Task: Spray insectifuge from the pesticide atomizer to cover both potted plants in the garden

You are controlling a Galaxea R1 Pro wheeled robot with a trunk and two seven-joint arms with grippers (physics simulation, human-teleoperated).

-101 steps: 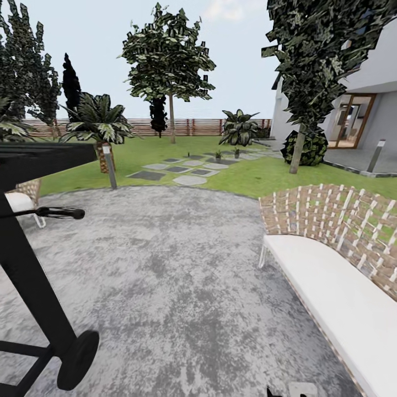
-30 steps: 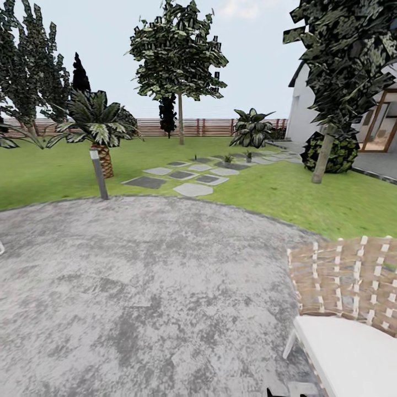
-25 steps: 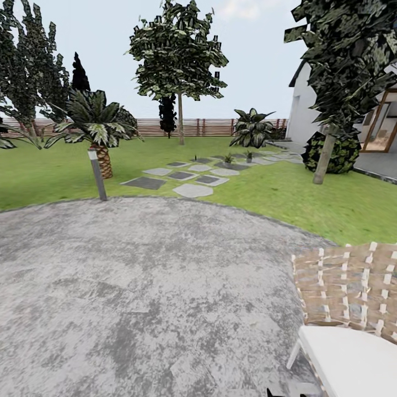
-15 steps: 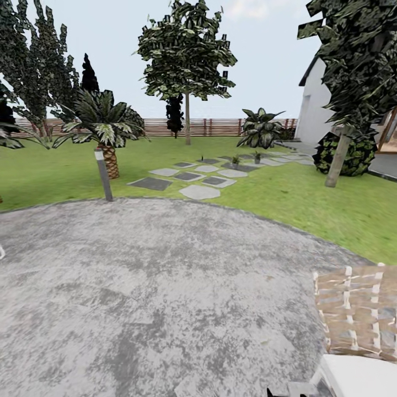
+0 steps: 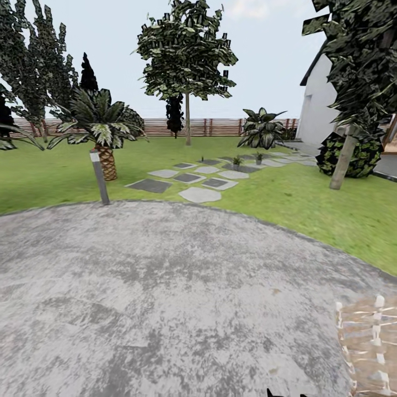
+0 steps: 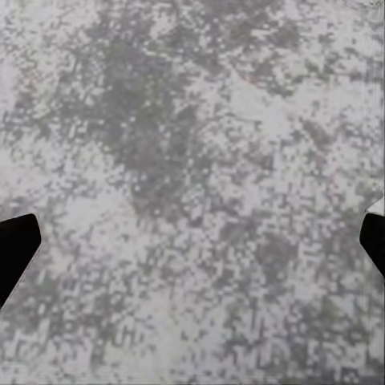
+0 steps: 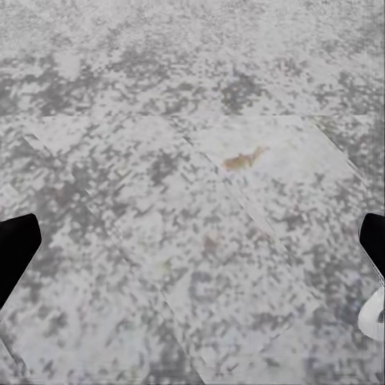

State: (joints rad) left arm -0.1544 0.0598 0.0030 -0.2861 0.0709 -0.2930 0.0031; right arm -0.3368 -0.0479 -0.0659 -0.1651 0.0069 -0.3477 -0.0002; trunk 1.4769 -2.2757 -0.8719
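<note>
Far ahead in the head view lies the garden lawn with grey stepping stones. Two small potted plants stand at the far end of the stones. A tiny dark upright shape among the stones looks like the pesticide atomizer, too small for detail. In the left wrist view my left gripper hangs open over mottled grey paving, its dark fingertips far apart. My right gripper is open too, over the same paving, with nothing between its fingers.
I stand on a round grey paved patio. A grey bollard post and a palm stand at its far left edge. A wicker chair is at the lower right. A tree trunk, dark bush, house and fence lie beyond.
The whole view has shifted: the camera has moved forward and turned. The black frame at the left has left the picture and the wicker chair has slid to the lower right corner.
</note>
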